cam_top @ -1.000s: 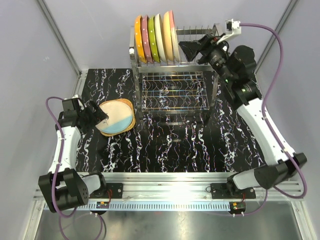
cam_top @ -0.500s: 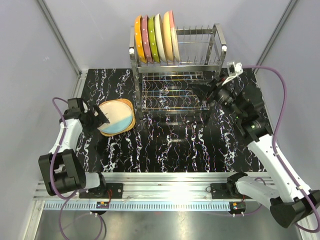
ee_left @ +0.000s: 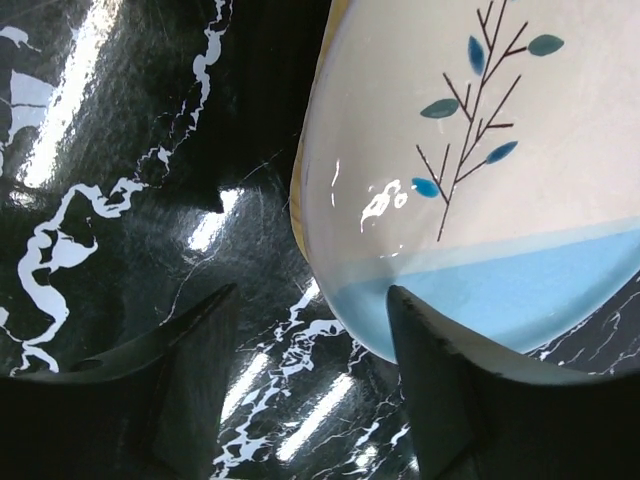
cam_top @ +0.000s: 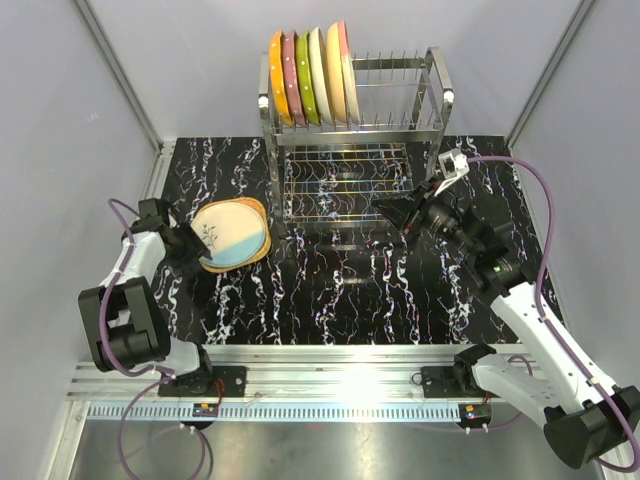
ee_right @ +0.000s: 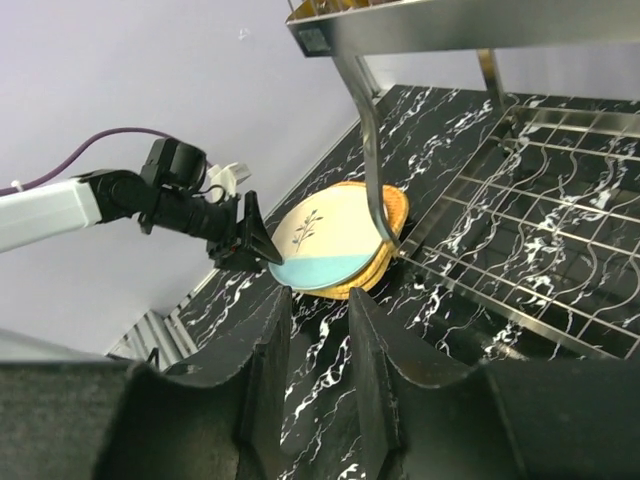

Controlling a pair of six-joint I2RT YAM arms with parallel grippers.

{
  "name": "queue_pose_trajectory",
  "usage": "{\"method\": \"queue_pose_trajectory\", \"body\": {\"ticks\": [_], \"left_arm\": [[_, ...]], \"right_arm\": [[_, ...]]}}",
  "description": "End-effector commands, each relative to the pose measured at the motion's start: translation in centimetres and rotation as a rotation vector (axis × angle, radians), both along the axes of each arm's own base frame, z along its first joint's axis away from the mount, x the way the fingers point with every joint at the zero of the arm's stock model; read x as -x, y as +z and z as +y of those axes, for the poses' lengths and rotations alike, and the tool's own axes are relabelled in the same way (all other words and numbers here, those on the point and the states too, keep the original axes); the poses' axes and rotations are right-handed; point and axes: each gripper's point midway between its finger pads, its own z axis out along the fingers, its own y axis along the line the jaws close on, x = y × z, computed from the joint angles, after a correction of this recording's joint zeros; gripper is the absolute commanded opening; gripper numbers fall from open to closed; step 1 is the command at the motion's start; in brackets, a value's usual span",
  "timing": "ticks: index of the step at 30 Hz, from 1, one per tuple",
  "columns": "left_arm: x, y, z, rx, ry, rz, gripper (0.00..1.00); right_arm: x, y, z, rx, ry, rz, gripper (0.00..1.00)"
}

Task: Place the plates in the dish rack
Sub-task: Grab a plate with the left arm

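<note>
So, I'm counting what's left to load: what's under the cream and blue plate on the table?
An orange plate shows its rim beneath the cream and blue plate. The rest is covered, so how many lie there cannot be told.

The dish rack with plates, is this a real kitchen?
Probably not: it looks like a robot test booth. Plain grey walls box in a marbled table, and two arms are bolted to a metal rail.

Six plates (cam_top: 308,78) stand on edge in the steel dish rack (cam_top: 400,98); a stack (cam_top: 232,235) lies beside it.
</note>
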Motion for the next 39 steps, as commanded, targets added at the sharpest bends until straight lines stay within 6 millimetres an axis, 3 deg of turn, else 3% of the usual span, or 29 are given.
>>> {"method": "queue_pose_trajectory", "body": {"ticks": [1,2,3,5,6,10,14,17,20,23,24,27,28,33,34,39], "left_arm": [[-1.5,0.6,0.5,-0.005,0.004,-0.04,0.59],[-1.5,0.5,0.4,0.002,0.003,-0.034,0.56],[-1.6,0.2,0.4,0.006,0.001,-0.024,0.44],[-1.5,0.1,0.4,0.007,0.0,-0.017,0.37],[-1.6,0.0,0.3,0.008,0.0,-0.017,0.29],[-1.6,-0.1,0.5,0.004,0.004,-0.009,0.2],[-1.7,0.1,0.5,0.001,-0.002,-0.014,0.03],[-1.6,0.4,0.5,-0.002,-0.001,-0.019,0.0],[-1.7,1.5,0.5,-0.013,-0.005,-0.064,0.0],[-1.8,2.6,0.3,-0.016,-0.01,-0.118,0.0],[-1.7,2.9,0.3,-0.02,-0.011,-0.129,0.0],[-1.7,3.4,0.2,-0.022,-0.013,-0.15,0.0],[-1.7,3.5,0.1,-0.017,-0.016,-0.151,0.0],[-1.9,4.2,-0.4,0.008,-0.032,-0.182,0.0],[-1.9,4.3,-0.6,0.012,-0.035,-0.184,0.0],[-1.9,5.4,-0.8,0.013,-0.043,-0.227,0.0]], "right_arm": [[1.1,1.2,0.6,-0.037,0.065,-0.03,0.36],[1.1,0.8,0.6,-0.033,0.062,-0.019,0.36],[1.0,0.8,0.5,-0.032,0.055,-0.017,0.36],[1.0,0.4,0.4,-0.029,0.047,-0.01,0.35],[1.0,0.3,0.4,-0.028,0.044,-0.011,0.35],[0.9,0.1,0.4,-0.027,0.046,-0.004,0.35],[1.2,0.0,0.7,-0.013,0.075,-0.014,0.33],[1.1,-0.3,0.8,0.013,0.065,-0.029,0.34],[0.8,-1.0,1.0,0.028,0.056,-0.049,0.47],[1.1,-1.8,2.8,0.077,0.083,-0.076,0.56],[2.1,-2.1,4.4,0.097,0.125,-0.087,0.57],[2.5,-4.0,7.3,0.183,0.164,-0.124,0.63],[3.1,-4.9,9.2,0.205,0.21,-0.14,0.64],[3.9,-8.3,14.0,0.345,0.267,-0.225,0.73],[3.8,-9.9,15.2,0.388,0.273,-0.222,0.75],[4.8,-12.3,19.8,0.556,0.29,-0.441,0.87]]}}
